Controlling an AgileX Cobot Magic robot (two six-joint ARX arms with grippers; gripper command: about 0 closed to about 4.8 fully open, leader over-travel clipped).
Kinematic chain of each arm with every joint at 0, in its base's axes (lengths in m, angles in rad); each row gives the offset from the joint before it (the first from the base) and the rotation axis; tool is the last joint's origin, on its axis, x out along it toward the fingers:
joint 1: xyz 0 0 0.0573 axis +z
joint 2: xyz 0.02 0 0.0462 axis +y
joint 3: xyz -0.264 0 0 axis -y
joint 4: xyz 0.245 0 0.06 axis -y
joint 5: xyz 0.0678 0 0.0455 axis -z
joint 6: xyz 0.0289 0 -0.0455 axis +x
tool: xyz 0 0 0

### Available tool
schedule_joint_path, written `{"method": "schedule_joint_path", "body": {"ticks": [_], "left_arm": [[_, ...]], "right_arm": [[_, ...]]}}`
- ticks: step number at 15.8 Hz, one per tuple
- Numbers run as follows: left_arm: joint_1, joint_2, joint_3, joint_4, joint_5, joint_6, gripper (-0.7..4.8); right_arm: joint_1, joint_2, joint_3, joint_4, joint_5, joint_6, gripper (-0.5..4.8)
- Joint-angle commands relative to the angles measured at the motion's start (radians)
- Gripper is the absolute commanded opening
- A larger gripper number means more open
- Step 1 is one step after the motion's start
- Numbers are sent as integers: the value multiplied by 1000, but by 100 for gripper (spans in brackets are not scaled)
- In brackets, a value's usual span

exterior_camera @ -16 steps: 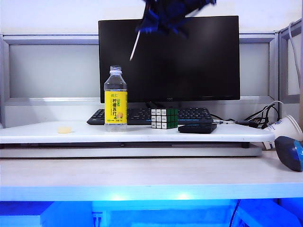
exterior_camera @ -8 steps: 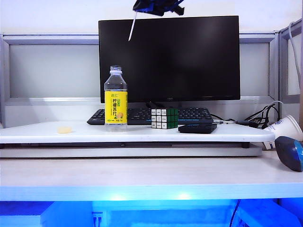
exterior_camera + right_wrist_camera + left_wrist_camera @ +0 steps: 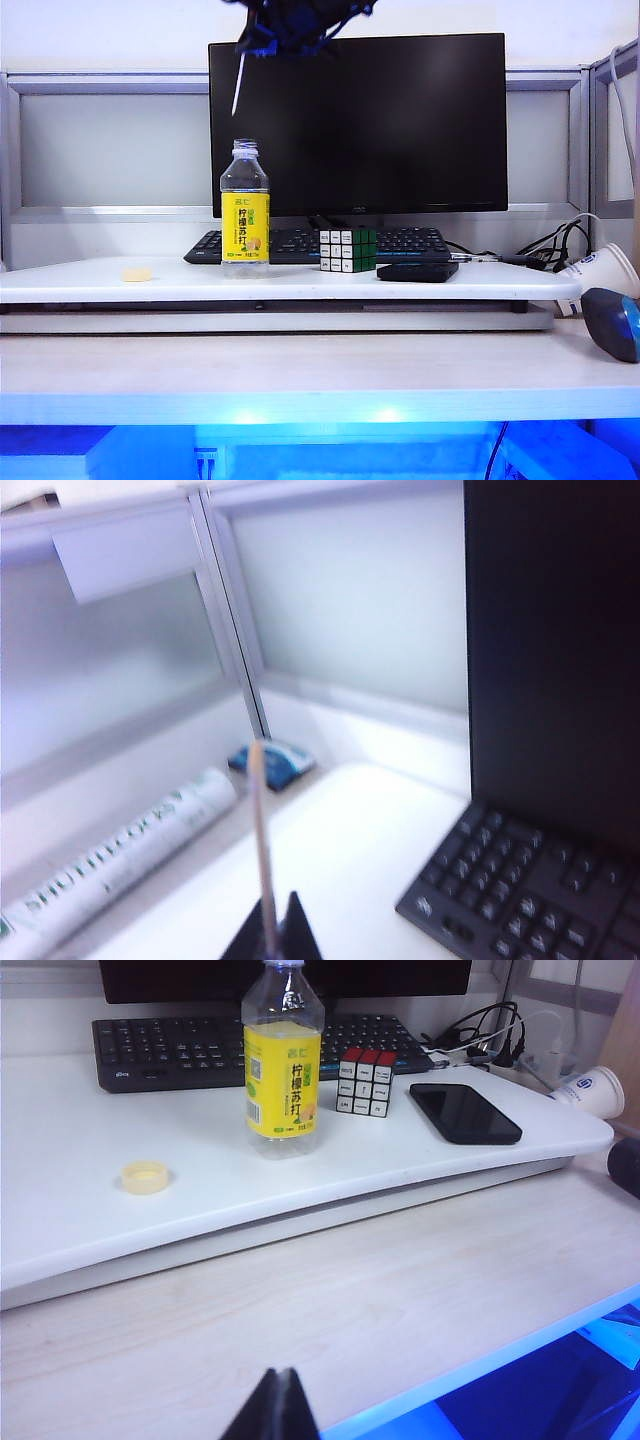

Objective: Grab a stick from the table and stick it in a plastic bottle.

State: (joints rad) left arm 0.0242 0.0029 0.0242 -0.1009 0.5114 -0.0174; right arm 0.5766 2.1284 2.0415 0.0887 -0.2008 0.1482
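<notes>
The plastic bottle (image 3: pixel 244 208) with its yellow label stands uncapped on the raised white shelf (image 3: pixel 150 283) of the table; it also shows in the left wrist view, the bottle (image 3: pixel 283 1060). My right gripper (image 3: pixel 262 42) hangs at the top of the exterior view, above and slightly right of the bottle, shut on the stick (image 3: pixel 238 85), which points down toward the bottle's mouth and ends above it. In the right wrist view the stick (image 3: pixel 261 830) rises from between the jaws of the right gripper (image 3: pixel 272 918). My left gripper (image 3: pixel 280 1380) is shut and empty over the near table (image 3: pixel 300 1310).
On the shelf lie a yellow bottle cap (image 3: pixel 145 1176), a Rubik's cube (image 3: pixel 347 250), a black phone (image 3: pixel 417 270) and a keyboard (image 3: pixel 400 241) before a dark monitor (image 3: pixel 400 120). A tipped paper cup (image 3: pixel 600 272) and a blue-black object (image 3: pixel 612 322) sit at the right edge.
My right gripper has carried the stick leftward along the top of the exterior view, from over the monitor's middle to above the bottle. The left gripper has stayed still.
</notes>
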Motion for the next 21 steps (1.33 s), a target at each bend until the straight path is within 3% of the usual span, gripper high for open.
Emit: {"method": "schedule_joint_path", "body": {"ticks": [1, 14, 15, 16, 21], "left_arm": [[1, 0, 1, 13, -3, 2, -5], [1, 0, 1, 13, -3, 2, -5], [1, 0, 1, 13, -3, 2, -5], [1, 0, 1, 13, -3, 2, -5], [1, 0, 1, 11, -40, 3, -5]], "right_arm": [[2, 20, 6, 6, 21, -23, -9], [-1, 43, 6, -27, 49, -100, -8], [-1, 43, 6, -17, 45, -101, 61], [-1, 43, 6, -18, 43, -101, 83], [-2, 34, 8, -31, 46, -101, 90]]}}
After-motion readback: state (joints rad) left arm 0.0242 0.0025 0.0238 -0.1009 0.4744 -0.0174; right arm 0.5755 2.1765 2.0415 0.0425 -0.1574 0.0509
